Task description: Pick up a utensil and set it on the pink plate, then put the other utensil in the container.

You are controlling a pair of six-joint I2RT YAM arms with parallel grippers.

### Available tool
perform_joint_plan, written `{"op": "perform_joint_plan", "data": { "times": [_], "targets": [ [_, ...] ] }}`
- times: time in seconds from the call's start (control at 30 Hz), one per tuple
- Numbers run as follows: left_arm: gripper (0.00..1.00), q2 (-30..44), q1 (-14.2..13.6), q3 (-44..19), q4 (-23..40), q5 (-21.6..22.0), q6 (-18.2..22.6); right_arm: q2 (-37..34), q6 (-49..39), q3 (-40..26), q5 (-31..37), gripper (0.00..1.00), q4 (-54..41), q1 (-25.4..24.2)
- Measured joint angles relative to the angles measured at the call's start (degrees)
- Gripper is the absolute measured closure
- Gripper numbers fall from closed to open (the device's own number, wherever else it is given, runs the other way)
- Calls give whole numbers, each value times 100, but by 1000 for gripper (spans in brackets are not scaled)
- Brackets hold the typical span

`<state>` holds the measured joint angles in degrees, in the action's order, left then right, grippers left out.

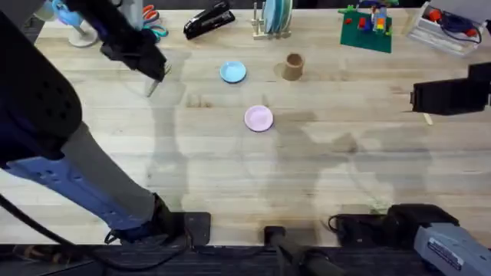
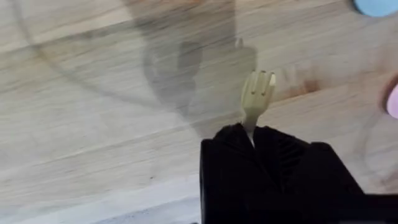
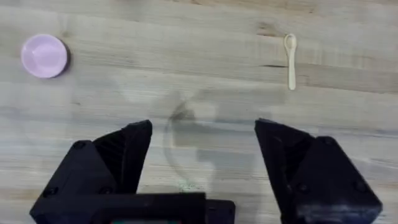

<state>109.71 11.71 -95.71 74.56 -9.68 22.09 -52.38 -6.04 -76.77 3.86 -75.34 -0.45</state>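
Note:
My left gripper (image 1: 159,72) is raised over the table's far left, shut on the utensil (image 2: 257,94), a pale-yellow wooden fork. Its tines stick out past the black fingers (image 2: 231,144). The fork's tip (image 1: 152,87) points toward the back right. The pink plate (image 1: 258,118) lies at the table's middle and shows as a sliver (image 2: 393,101) in the left wrist view. My right gripper (image 3: 202,134) is open at the right side (image 1: 420,97), above bare wood. The other utensil (image 3: 290,59), a slim pale stick with a rounded end, lies flat beyond it. The tan container (image 1: 293,67) stands upright behind the pink plate (image 3: 43,56).
A light-blue plate (image 1: 232,72) lies left of the container. Along the back edge are a black stapler (image 1: 209,21), a rack of plates (image 1: 275,18), a green brick model (image 1: 367,24) and scissors (image 1: 153,23). A clear tray (image 1: 449,27) sits at the back right.

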Motion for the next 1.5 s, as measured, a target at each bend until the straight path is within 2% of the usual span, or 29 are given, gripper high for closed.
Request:
{"op": "perform_joint_plan", "data": {
  "times": [0.47, 0.63, 0.83, 0.97, 1.13, 1.3, 1.5],
  "targets": [
    [959, -1159, -1681, -46, 323, -107, -283, 0, 0, 0, 0, 8, -1, 0],
    [959, -1224, -2367, -78, 305, -130, -433, -2, 0, 0, 0, 6, 1, 0],
    [959, -1204, -3232, -78, -71, -139, -550, 0, 0, 0, 0, 7, 1, 0],
    [957, -1205, -3687, -24, -464, -164, -644, -1, 0, -1, 0, 7, -1, 0],
    [957, -1204, -3955, 530, -848, -242, -755, 0, 0, 0, 0, 7, -1, 0],
    [957, -1204, -3970, 1181, -1188, -323, -847, 0, 1, 0, 0, 7, -1, 0],
    [957, -1204, -3973, 1585, -1617, -378, -1004, 0, 1, 0, 0, 7, 0, 0]
  ]
}}
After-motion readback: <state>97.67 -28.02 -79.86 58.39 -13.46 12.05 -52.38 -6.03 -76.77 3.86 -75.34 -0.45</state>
